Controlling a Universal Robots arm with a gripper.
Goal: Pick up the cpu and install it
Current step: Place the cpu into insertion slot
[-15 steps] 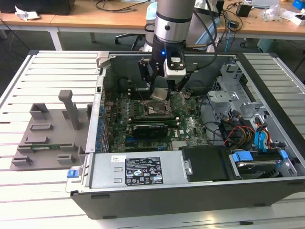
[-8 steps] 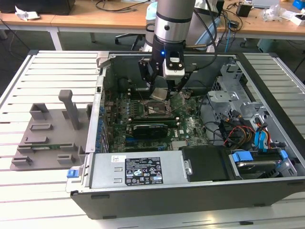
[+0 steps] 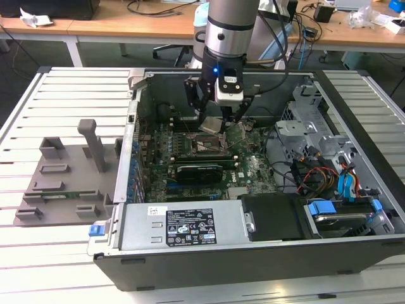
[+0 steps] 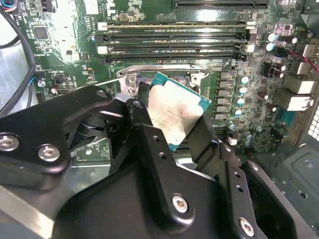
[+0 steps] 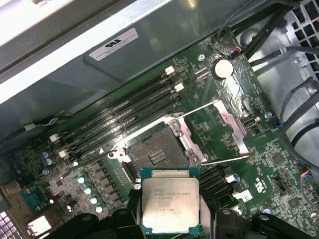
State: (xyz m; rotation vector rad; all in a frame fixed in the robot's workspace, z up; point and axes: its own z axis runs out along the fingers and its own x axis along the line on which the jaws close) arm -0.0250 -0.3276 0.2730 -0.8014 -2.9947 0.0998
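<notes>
One grey tray [image 3: 63, 180] with upright posts sits near the exterior view's left edge of the slatted tabletop [image 3: 44, 266]. To its right the open computer case [image 3: 253, 266] fills the middle and the exterior view's right side of the tabletop. The arm [image 3: 231, 25] reaches down into the case over the motherboard [image 3: 256, 168]. The gripper [image 3: 215, 120] is clamped narrowly on the cpu [image 3: 212, 125], which sits between the black fingers [image 4: 137, 117], one pressing on each opposite edge. In the exterior view the chip hangs tilted above the middle of the board, clear of it. The second wrist view shows the cpu [image 4: 174, 112] from below, its pale underside and teal rim slanted in front of the memory slots [image 4: 174, 37]. The first wrist view adds the chip's silvery top [image 5: 170, 205] and the socket [image 5: 157, 155] just beside it, bare, with the metal load frame [image 5: 227, 132] swung open and a coin battery [image 5: 223, 67] farther off.
</notes>
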